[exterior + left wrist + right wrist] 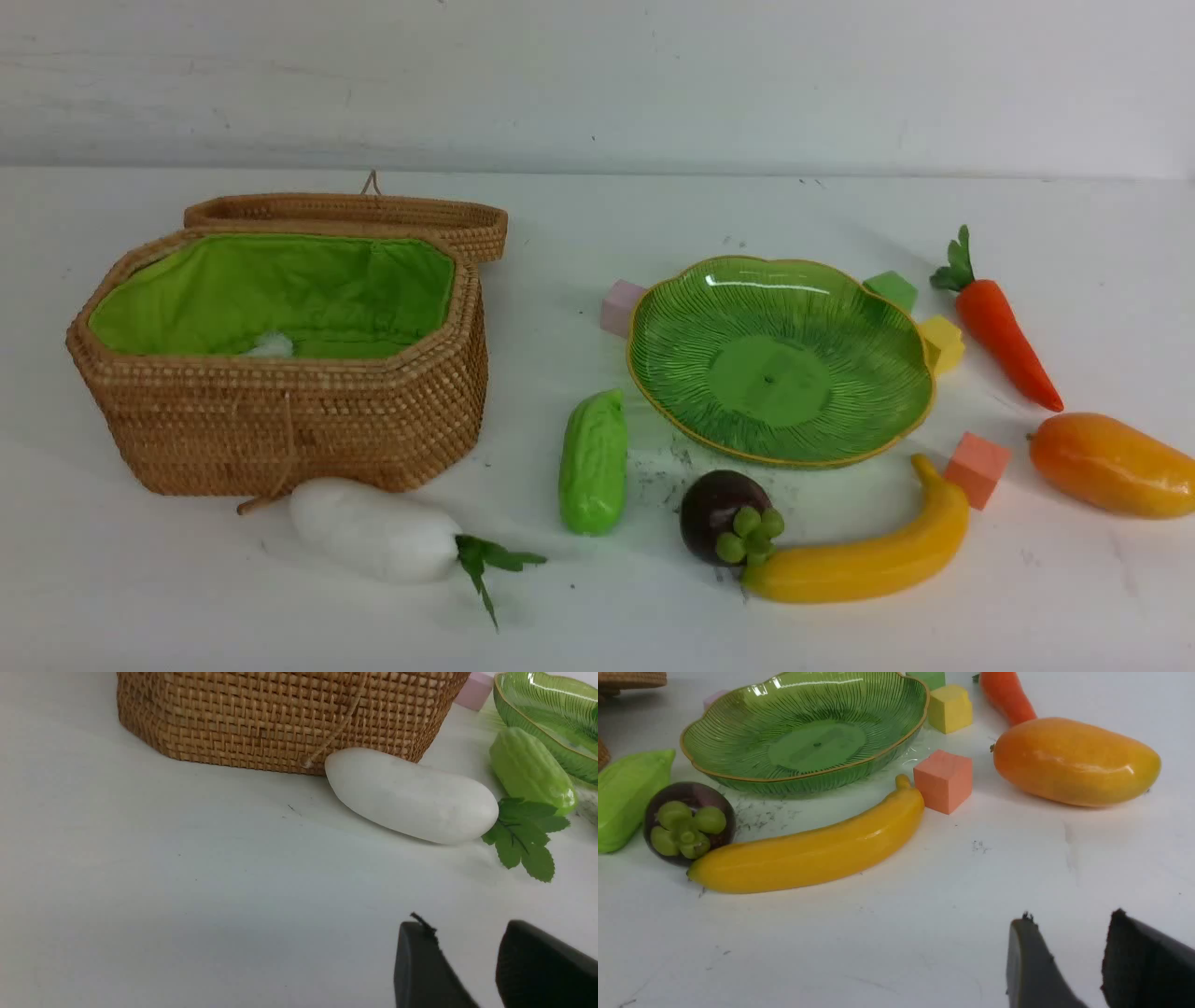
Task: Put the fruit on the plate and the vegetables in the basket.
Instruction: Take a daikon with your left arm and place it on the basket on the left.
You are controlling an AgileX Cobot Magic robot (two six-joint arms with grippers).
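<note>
The open wicker basket [280,420] with green lining stands on the left. The white radish [373,532] lies against its front wall, and the cucumber [593,462] lies beside the green plate [775,373], which holds nothing. The mangosteen [719,513] and banana [868,560] touch in front of the plate. The mango [1111,464] and carrot [1004,331] lie at the right. My left gripper [462,926] hovers open over bare table, short of the radish [411,795]. My right gripper [1069,917] is open, short of the banana [812,851] and mango [1073,760]. Neither gripper shows in the front view.
The basket's lid [355,210] leans behind it, and a small white tuft [271,345] lies inside on the lining. Around the plate sit several small cubes: pink [621,306], green [892,287], yellow [943,343] and salmon [977,469]. A white wall closes the back.
</note>
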